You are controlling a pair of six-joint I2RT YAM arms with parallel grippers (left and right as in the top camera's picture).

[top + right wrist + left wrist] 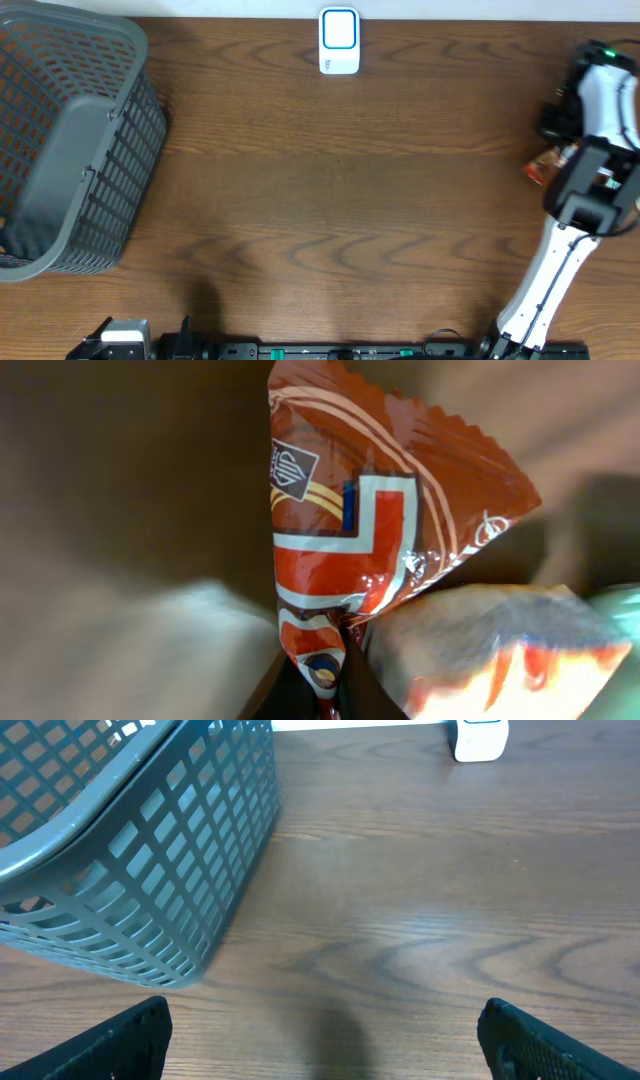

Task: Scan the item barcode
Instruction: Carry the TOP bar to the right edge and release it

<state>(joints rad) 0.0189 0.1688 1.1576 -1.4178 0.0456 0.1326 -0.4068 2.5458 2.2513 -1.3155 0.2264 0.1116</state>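
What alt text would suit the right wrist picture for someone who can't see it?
A shiny red snack packet with a zigzag edge fills the frame, pinched at its lower end by the right pincer. Behind it are a brown blur and another packet, white and orange.

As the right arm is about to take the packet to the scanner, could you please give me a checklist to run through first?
1. Grip: right fingers shut on the red snack packet, pinching its lower end: ok.
2. Barcode located: none shows on the face in the right wrist view: cannot tell.
3. White scanner in view at the table's far edge: ok.
4. Route over the table to the scanner is bare wood: ok.
5. Left fingers open, holding nothing, raised near the basket, off the route: ok.
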